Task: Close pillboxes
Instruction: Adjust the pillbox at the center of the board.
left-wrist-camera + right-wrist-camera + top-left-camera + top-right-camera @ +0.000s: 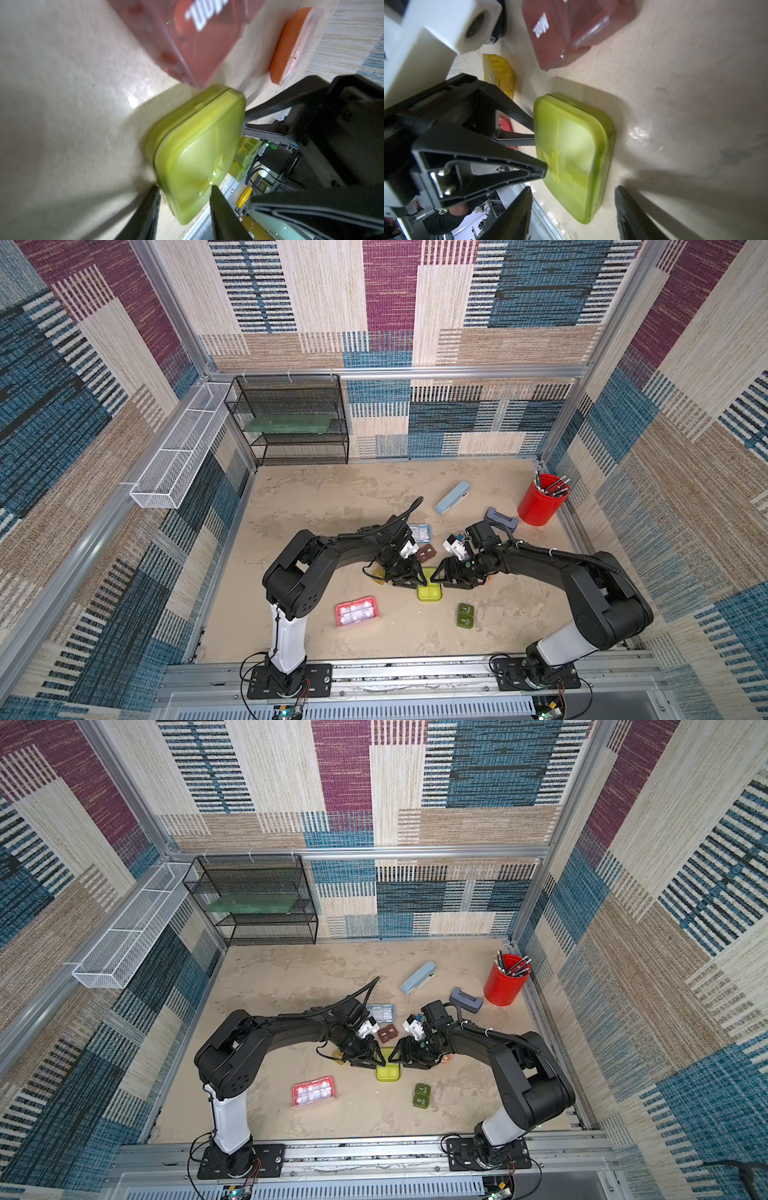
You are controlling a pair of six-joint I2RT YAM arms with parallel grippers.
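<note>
Black arms [332, 549] [540, 562] angle inward, tools [417, 583] [438, 580] flanking yellow-green pillbox [430, 594].

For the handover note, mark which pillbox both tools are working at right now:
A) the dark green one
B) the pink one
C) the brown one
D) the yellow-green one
D: in a top view the left tool and the right tool meet tip to tip at the yellow-green pillbox, and each wrist view shows it just ahead of the fingers.

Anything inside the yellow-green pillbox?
Cannot tell. The yellow-green pillbox has its lid down; the cloudy plastic shows only a raised cross, and any contents are hidden.
</note>
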